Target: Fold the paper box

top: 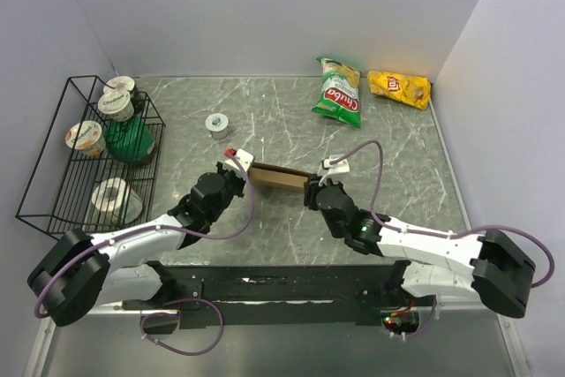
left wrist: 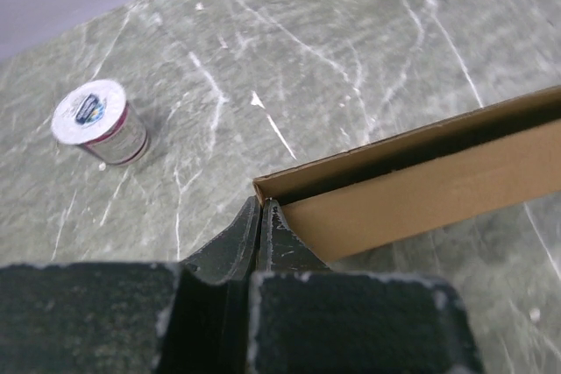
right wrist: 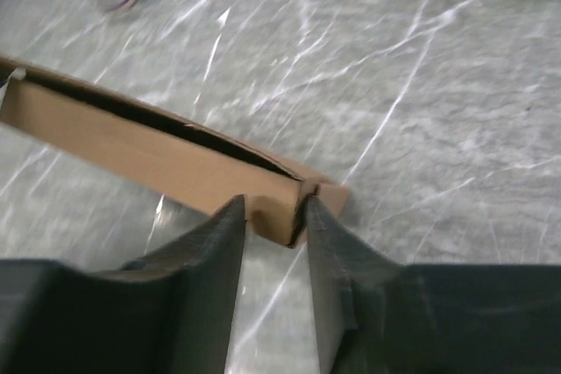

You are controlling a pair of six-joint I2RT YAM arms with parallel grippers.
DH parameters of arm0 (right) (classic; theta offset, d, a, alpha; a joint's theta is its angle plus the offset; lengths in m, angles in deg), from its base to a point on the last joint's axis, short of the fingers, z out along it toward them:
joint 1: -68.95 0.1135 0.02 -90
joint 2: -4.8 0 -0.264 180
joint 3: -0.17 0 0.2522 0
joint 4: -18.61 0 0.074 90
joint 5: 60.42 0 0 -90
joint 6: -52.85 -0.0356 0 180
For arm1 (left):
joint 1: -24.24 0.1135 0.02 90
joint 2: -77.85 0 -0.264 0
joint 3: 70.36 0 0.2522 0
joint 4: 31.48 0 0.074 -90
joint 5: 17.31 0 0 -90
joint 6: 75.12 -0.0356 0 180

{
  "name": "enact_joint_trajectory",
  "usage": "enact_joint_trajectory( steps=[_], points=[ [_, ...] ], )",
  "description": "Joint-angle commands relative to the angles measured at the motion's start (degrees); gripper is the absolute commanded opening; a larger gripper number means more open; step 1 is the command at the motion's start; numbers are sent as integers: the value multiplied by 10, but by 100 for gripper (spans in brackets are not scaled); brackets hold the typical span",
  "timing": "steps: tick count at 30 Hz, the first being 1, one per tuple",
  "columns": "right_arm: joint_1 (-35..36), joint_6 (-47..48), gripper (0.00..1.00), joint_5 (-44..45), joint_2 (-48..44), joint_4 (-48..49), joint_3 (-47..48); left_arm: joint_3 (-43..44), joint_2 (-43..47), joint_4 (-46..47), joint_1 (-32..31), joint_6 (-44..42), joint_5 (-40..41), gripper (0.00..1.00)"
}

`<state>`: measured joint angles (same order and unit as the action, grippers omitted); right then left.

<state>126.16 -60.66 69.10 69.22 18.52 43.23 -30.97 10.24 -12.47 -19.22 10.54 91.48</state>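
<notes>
Paper box is held above mid-surface. We note the left pincer together at its left corner, the right pincer opening around its right end. Risk: uneven pulling buckles the thin wall.

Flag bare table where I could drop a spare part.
Free: right of the paper box, below the yellow snack bag; also between the lone cup and green snack bag. Crowded: wire rack at left; mid-table, left claw and right claw on the box.
</notes>
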Motion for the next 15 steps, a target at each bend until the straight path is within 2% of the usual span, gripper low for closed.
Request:
enact_joint_trajectory(
  steps=[1,3,6,15],
  points=[
    [5,-8,56,-77,-41,-164,8,-16,23,-27,-22,-58,-106,1],
    [4,-1,64,-80,-75,-188,19,-19,30,-32,-22,-65,-111,1],
    [-6,16,68,-98,-113,-211,39,-14,28,-33,-22,-65,-121,1],
    [-96,59,72,-233,-151,-276,115,6,10,-52,-22,-64,-126,1]
  ],
)
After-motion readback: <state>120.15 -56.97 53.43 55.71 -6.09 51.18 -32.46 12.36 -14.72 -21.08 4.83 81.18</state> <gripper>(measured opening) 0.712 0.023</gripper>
